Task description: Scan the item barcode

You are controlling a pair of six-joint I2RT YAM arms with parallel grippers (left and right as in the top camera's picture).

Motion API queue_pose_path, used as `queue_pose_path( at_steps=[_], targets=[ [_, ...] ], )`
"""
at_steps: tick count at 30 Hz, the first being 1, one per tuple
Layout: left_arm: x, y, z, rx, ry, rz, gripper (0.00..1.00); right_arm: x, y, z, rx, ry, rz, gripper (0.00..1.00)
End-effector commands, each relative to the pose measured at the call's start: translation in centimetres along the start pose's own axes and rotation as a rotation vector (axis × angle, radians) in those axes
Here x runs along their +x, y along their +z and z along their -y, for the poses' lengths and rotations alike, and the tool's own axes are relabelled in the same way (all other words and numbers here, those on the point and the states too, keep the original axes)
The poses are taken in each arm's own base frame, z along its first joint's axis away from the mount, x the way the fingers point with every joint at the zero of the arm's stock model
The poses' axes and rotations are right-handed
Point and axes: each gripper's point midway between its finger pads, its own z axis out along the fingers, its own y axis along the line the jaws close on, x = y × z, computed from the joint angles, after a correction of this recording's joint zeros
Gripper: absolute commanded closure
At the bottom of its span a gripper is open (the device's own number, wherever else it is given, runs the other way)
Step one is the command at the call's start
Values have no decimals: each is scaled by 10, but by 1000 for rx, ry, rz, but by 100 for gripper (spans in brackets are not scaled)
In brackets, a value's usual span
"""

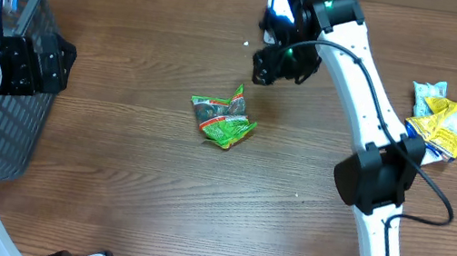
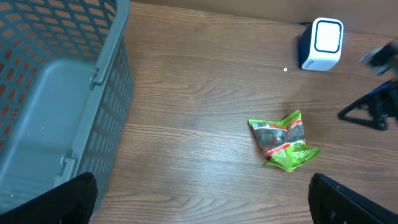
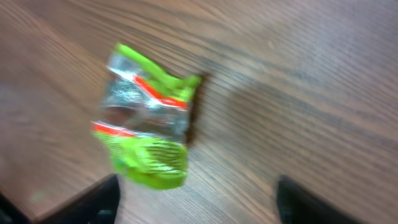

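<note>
Left gripper [image 2: 202, 190]: nearest the lens. One unit. Both dark fingers [image 2: 78, 199] sit at the bottom corners of its wrist view, spread as wide as they go. Nothing between them, nothing touched.
Left gripper position: well apart from the packet, on its basket side.
Packet [image 1: 224, 118]: one, green with a red stripe, crumpled. It lies flat on the table [image 1: 126, 195], free of both grippers.
Right gripper [image 3: 196, 199]: one unit. Fingers stand far apart at the bottom edge of its wrist view, which is blurred. No grip, no contact.
Right gripper position: near the packet, on its scanner side, raised clear of it. The packet shows ahead of the fingers, not between them.
Scanner [image 2: 323, 42]: one, a white-faced box with a blue body, upright. It stands beyond the packet; in the overhead view the right arm partly hides it.
Basket [image 1: 12, 131]: one, grey mesh, well to the left of the packet.
Pile of packets [image 1: 445, 126]: one heap, yellow and pale blue, well to the right of the packet. Pieces overlap; their number cannot be told.
Arms: two, white with black joints.
</note>
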Motion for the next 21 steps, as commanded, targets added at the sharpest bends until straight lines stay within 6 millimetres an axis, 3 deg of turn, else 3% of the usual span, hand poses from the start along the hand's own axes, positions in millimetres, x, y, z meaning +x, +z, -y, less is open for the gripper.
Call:
queue_pose_path(
  at_steps=[1, 6, 10, 11, 16, 21],
  targets=[
    [0, 1, 0, 9, 7, 1, 0, -1, -18, -17, 2, 150, 30, 4],
    [0, 1, 0, 9, 8, 1, 0, 19, 9, -27, -115, 405, -93, 0],
    [0, 1, 0, 8, 8, 1, 0, 34, 48, -27, -131, 540, -178, 0],
    [0, 1, 0, 9, 8, 1, 0, 40, 67, -31, -167, 574, -206, 0],
    [0, 1, 0, 9, 7, 1, 0, 45, 104, -54, -338, 620, -242, 0],
    [0, 1, 0, 8, 7, 1, 0, 49, 132, -63, -370, 675, -245, 1]
  ],
)
